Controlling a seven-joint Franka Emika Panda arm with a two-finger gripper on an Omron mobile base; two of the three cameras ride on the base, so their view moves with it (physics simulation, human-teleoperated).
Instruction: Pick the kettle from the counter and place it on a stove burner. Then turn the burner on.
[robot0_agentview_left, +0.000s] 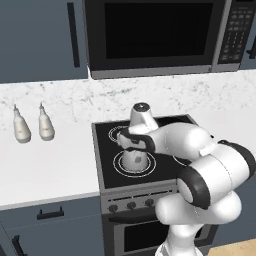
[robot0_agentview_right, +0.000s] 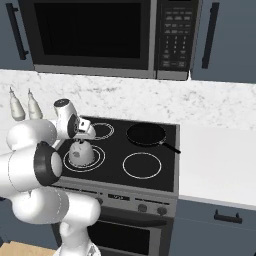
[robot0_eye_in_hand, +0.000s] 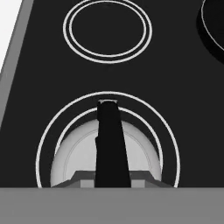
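No brand or label can be read; the microwave (robot0_agentview_right: 107, 37) has a keypad at its right side, but its marks are too small to make out. The white marbled desk (robot0_agentview_left: 45, 167) runs on both sides of the black cooktop (robot0_agentview_right: 120, 152). In the right base view a dark frying pan (robot0_agentview_right: 146, 134) lies on the rear right of the glass, with a single-ring circle (robot0_agentview_right: 142, 165) in front of it; in the left base view the arm covers that side. The left base view shows the two pale bottles (robot0_agentview_left: 33, 126) standing on the desk, well apart from the stove.

The kettle (robot0_agentview_right: 81, 151) sits inside the stove burner (robot0_agentview_right: 84, 158), the largest double ring at front left. The hand view looks straight down its dark handle (robot0_eye_in_hand: 111, 144) onto the pale dome, with the smaller double ring (robot0_eye_in_hand: 107, 31) beyond. The claw (robot0_agentview_left: 134, 150) hangs right over the kettle; it grips the handle.
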